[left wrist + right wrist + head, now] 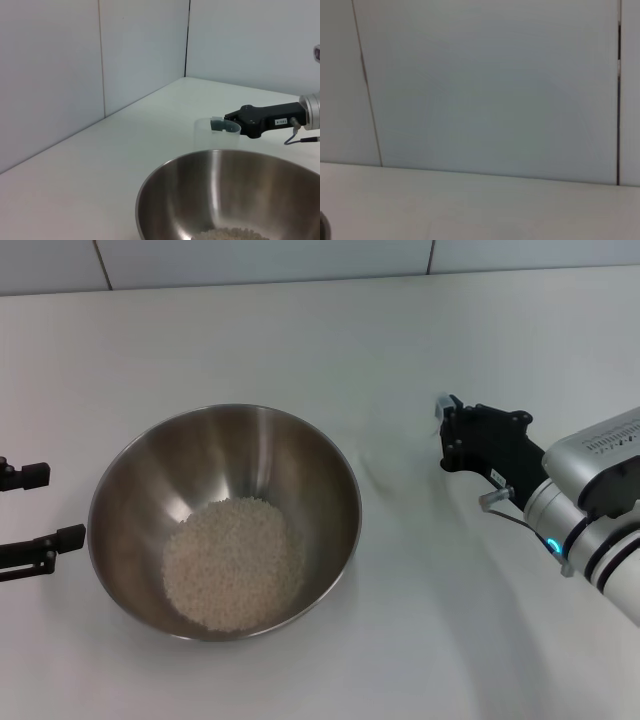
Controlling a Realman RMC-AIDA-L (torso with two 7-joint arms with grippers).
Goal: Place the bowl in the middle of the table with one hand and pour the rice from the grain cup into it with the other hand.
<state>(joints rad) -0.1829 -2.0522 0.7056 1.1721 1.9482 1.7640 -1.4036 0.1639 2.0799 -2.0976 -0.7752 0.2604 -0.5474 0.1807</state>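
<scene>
The wide round stainless-steel bowl (225, 520) sits left of centre on the plain white surface (420, 640), with a pale mound of cream-white rice (232, 562) already in its bottom. So the pour looks done, and what remains is most likely setting down the small clear plastic grain cup (217, 135). The black two-fingered right tool (450, 435) is closed on that cup, holding it upright to the right of the bowl and apart from it; whether the cup's base touches the surface I cannot tell. If it is let go above the surface, the light, seemingly empty cup could tip and roll. The black left tool (25, 515) waits open just beside the bowl's left rim, so a stray move there could nudge the bowl. Bare room lies right of and behind the cup, and the surface ends at the back wall.
</scene>
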